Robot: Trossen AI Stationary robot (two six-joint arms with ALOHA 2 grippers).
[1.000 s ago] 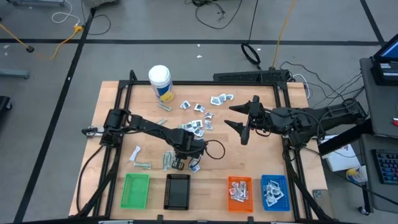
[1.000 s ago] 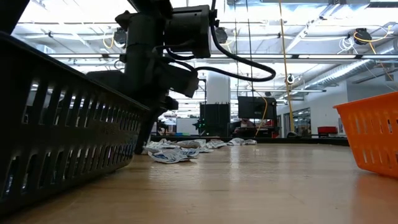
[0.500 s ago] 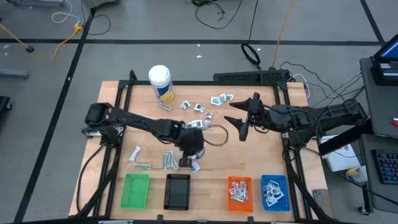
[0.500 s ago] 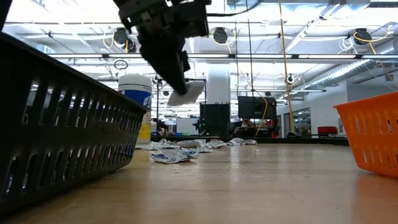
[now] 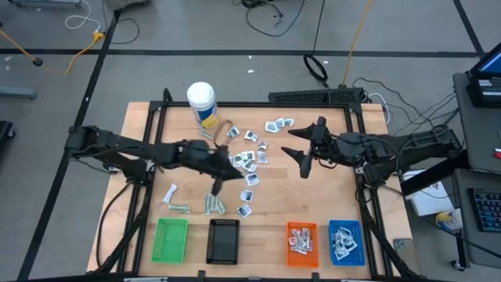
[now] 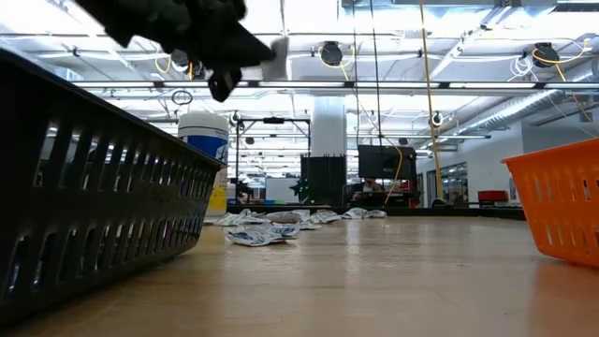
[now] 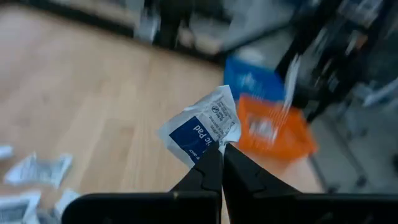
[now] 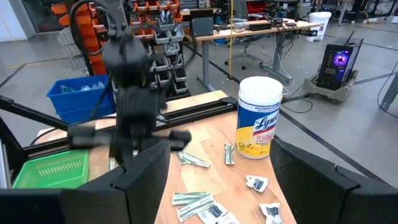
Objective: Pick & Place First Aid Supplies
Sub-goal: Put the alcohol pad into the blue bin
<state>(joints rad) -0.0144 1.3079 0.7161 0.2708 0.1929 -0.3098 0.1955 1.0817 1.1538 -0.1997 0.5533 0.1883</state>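
My left gripper (image 7: 221, 163) is raised over the middle of the table (image 5: 225, 171) and is shut on a white-and-blue sachet (image 7: 202, 127). The same sachet shows as a pale square high in the low view (image 6: 276, 58). More sachets (image 5: 252, 159) lie flat and scattered on the wooden table, and grey-green strips (image 5: 213, 204) lie near the black tray. My right gripper (image 5: 305, 154) hangs open above the table's right half, holding nothing; its two fingers frame the right wrist view (image 8: 230, 186). My left gripper pinches the sachet by one corner (image 7: 216, 146) between its two fingertips. The fingers point nearly level, toward the table's right side. The sachet sticks out beyond the fingertips, tilted and slightly crumpled, lifted clear of the table.
Along the near edge stand a green tray (image 5: 171, 239), a black tray (image 5: 224, 240), an orange tray (image 5: 301, 240) and a blue tray (image 5: 345, 240), the last two holding packets. A tall white bottle (image 5: 202, 103) stands at the far left. Bare wood lies between the trays and the sachets.
My left gripper has risen from the table beside the black tray and drawn back toward the far side. It has tipped from pointing down to nearly level. The sachet has come up with it, lifted clear of the table.
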